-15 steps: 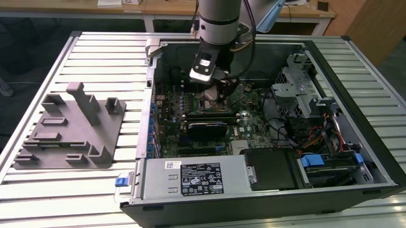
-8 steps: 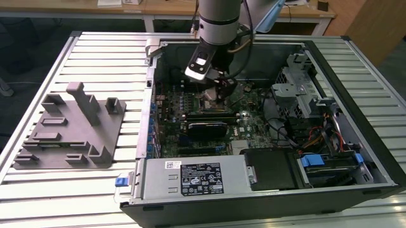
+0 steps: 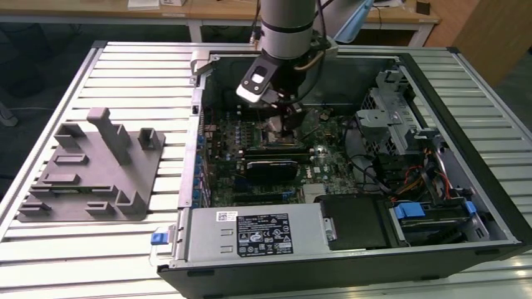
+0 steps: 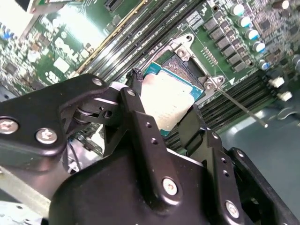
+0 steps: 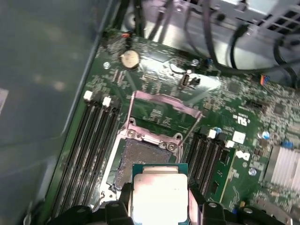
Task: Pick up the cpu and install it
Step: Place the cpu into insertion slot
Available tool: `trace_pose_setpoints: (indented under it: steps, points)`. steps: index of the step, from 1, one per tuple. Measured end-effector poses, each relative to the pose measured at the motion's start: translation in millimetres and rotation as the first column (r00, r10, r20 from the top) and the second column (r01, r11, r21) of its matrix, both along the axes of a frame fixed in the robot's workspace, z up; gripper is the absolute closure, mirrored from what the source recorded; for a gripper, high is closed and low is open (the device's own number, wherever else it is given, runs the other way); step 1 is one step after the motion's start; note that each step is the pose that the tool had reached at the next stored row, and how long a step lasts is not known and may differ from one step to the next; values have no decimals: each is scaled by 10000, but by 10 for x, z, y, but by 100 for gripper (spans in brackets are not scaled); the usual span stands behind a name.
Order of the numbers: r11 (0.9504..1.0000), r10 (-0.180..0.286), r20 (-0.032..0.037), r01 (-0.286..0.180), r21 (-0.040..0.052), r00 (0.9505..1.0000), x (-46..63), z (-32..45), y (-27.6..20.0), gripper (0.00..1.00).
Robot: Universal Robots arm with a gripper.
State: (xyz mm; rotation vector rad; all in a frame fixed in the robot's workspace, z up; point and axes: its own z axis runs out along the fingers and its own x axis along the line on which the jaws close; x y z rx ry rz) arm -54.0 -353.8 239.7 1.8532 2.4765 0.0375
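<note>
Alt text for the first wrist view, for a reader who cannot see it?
The end effector holds the cpu, silver top up, over the open socket on a green motherboard. The socket's metal frame is flipped open, and dark memory slots run along both sides.

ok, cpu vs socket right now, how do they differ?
The cpu has a shiny silver top; the socket is a dark, dull recess. The cpu is held in the gripper over the motherboard; the socket sits fixed on it, its frame open. Both are square.
</note>
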Motion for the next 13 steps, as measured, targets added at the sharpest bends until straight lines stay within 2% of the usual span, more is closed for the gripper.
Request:
trace_pose_setpoints:
  steps: [3,6,9,13]
  points:
    - [9985,-556,0,556,0,9985,0,-4,0,45]
    - [9940,-1092,0,1092,1,9940,0,-9,0,45]
    - [9866,-1632,0,1632,0,9866,0,-16,0,45]
    - [9726,-2323,0,2323,1,9726,0,-33,0,45]
